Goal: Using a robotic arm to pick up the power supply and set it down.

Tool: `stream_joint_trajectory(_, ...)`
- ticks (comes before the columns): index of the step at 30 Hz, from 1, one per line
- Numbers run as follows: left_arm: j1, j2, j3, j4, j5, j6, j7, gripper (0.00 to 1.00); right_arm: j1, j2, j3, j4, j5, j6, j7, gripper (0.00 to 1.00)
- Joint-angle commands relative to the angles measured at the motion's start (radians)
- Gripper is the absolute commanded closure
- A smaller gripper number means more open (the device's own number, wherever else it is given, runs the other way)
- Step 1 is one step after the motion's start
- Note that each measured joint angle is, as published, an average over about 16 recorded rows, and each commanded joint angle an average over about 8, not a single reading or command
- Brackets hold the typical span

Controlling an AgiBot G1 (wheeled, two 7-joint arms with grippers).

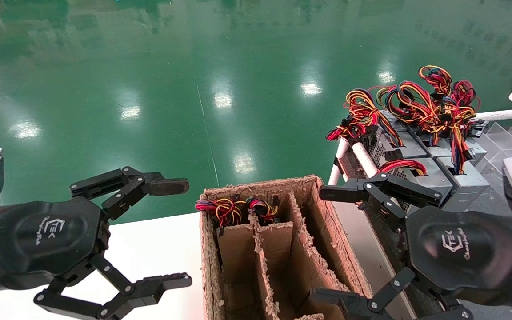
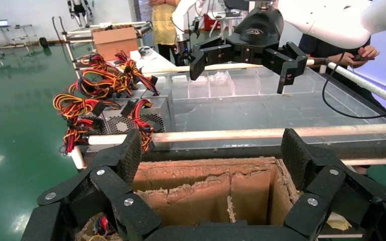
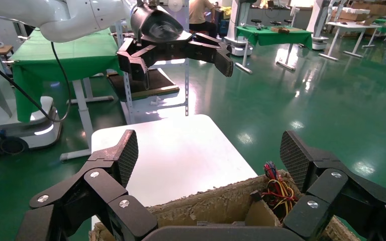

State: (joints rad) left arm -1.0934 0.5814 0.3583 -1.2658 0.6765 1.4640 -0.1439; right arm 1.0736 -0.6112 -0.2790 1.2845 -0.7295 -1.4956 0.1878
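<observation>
The right gripper (image 1: 329, 242) was held spread wide and empty between the divided cardboard box (image 1: 309, 186) and the power supplies (image 1: 434, 175); the left gripper (image 1: 180, 233) was likewise splayed, empty.

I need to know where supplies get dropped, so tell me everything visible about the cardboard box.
The cardboard box is brown corrugated card with ragged, fraying edges, open at the top. Upright card dividers split it into narrow slots. Two far slots each hold a power supply, of which only the red, yellow and black wires show. The box stands between the white table and the rack, between both open grippers.
</observation>
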Motion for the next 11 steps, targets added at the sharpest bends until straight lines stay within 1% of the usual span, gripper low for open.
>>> stream_joint_trajectory(1, 0.000, 0.000, 0.000, 0.000, 0.000, 0.000, 0.000, 0.00, 0.000, 0.000, 0.000, 0.000, 0.000, 0.000, 0.000, 0.00)
stream_joint_trajectory(11, 0.000, 0.000, 0.000, 0.000, 0.000, 0.000, 0.000, 0.00, 0.001, 0.000, -0.001, -0.001, -0.001, 0.000, 0.000, 0.00)
